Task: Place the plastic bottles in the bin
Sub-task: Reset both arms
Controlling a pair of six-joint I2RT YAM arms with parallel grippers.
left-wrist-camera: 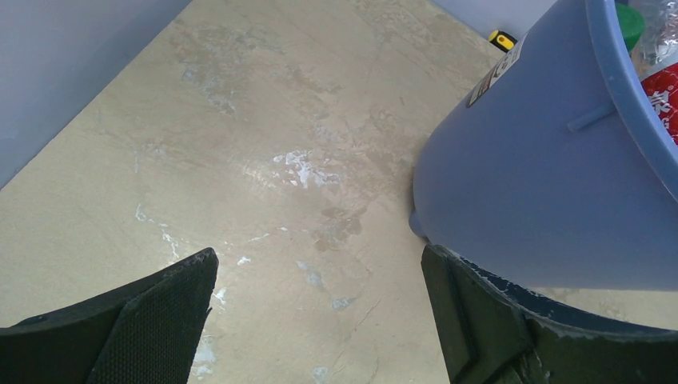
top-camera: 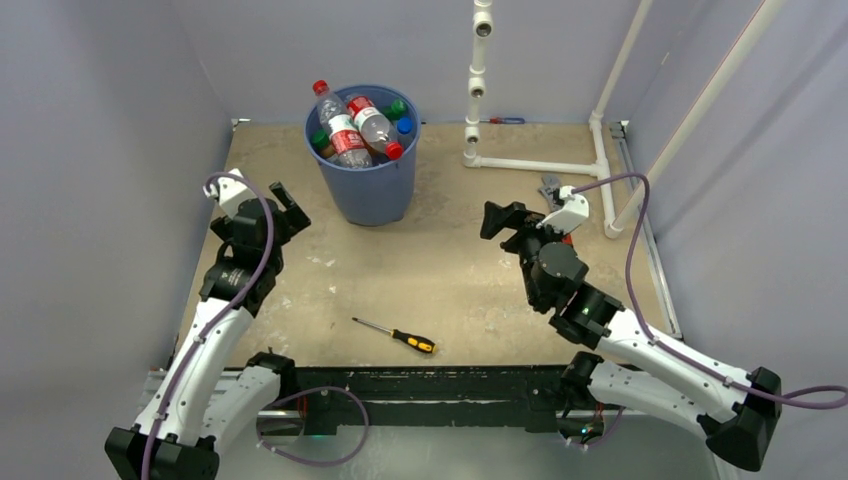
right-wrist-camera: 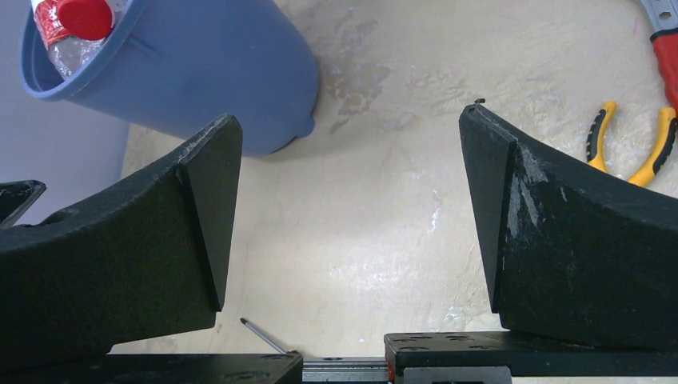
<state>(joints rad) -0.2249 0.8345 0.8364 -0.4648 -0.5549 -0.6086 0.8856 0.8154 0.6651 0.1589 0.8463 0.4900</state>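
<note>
Clear plastic bottles [top-camera: 352, 128] with red labels and coloured caps sit piled inside the round blue plastic bin [top-camera: 375, 190] at the far side of the beige desk [top-camera: 460, 270]. The left fingers [left-wrist-camera: 160, 312], near the bin's wall, and the right fingers [right-wrist-camera: 144, 232] are spread wide, grasping nothing.

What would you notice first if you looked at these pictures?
The big blue bin at the far side of the table is stuffed with plastic bottles, and their red, green and blue caps poke up at the rim. Nearer, the left gripper and right gripper both hang wide open and empty. A yellow-and-black-handled screwdriver lies near the front edge.
</note>
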